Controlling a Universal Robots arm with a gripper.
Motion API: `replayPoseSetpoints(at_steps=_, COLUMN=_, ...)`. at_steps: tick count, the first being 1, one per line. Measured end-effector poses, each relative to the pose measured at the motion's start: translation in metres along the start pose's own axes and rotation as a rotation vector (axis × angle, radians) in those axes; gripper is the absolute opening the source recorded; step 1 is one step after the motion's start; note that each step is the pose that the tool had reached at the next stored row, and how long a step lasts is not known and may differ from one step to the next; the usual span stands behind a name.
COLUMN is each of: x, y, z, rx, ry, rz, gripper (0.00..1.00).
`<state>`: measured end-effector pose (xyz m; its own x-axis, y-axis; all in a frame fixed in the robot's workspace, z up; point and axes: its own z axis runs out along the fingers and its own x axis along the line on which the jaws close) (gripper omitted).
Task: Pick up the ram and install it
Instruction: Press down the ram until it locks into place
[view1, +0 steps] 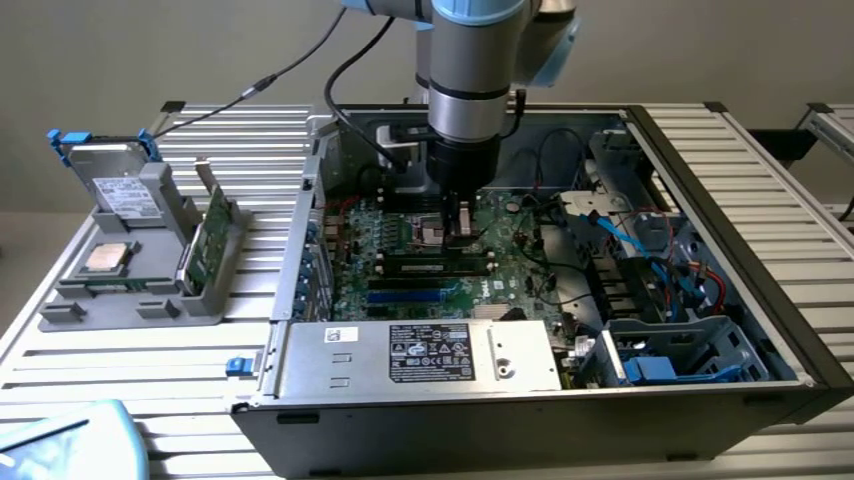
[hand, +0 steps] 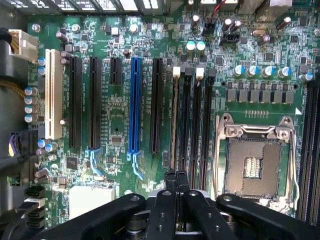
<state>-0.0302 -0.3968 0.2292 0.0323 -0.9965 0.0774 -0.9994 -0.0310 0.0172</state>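
The ram (view1: 430, 266) is a dark stick with a pale label, standing in a memory slot on the motherboard (view1: 514, 270) inside the open case. In the wrist view the ram (hand: 175, 125) appears edge-on as a thin brownish strip in the slot with the white latch, next to the bare processor socket (hand: 255, 160). My gripper (view1: 461, 232) hangs straight over that slot. The gripper (hand: 175, 175) has its black fingers (hand: 170, 187) pressed together in line with the strip. Nothing shows between them. I cannot tell whether they touch the ram.
A grey fixture (view1: 127, 300) at the exterior view's left holds a taller green card (view1: 207, 240), a processor (view1: 107, 258) and a drive (view1: 120, 190). The power supply (view1: 420, 355) sits at the case front. Loose cables (view1: 641, 240) and a blue drive cage (view1: 667, 360) crowd the exterior view's right.
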Motion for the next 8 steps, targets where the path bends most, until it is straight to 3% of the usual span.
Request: replayPoseSetpoints(at_steps=8, x=0.0, y=0.0133, z=0.0002, rx=-0.0168, ry=-0.001, rz=-0.001, gripper=0.11)
